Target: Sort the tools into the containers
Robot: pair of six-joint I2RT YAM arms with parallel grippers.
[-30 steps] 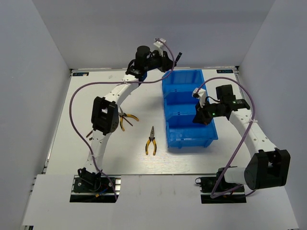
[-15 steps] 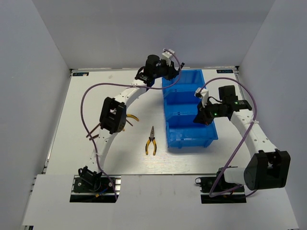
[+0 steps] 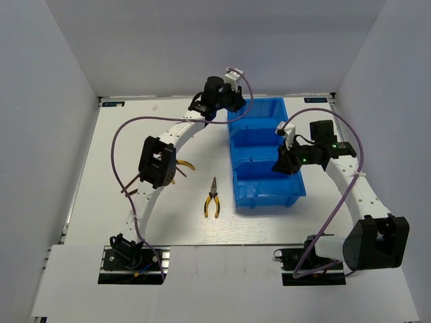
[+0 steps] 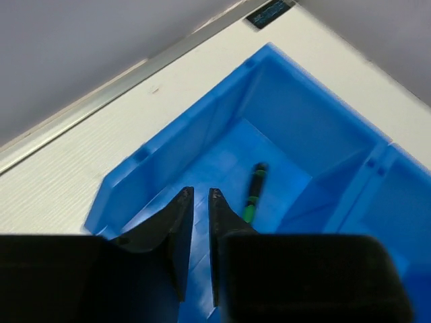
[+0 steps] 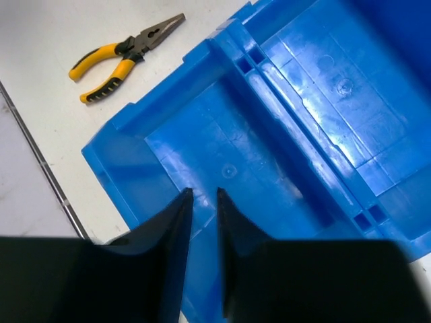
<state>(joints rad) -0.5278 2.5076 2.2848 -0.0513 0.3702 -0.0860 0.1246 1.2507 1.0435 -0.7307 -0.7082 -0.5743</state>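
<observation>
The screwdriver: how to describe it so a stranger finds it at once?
On the table, find the blue bin. Its farthest compartment holds the screwdriver. It is thin, dark, green-banded, unlike the yellow-handled pliers outside.

Left end effector (image 4: 200,195) swung over bin (image 4: 202,121); screwdriver (image 4: 253,195) now in far compartment.
</observation>
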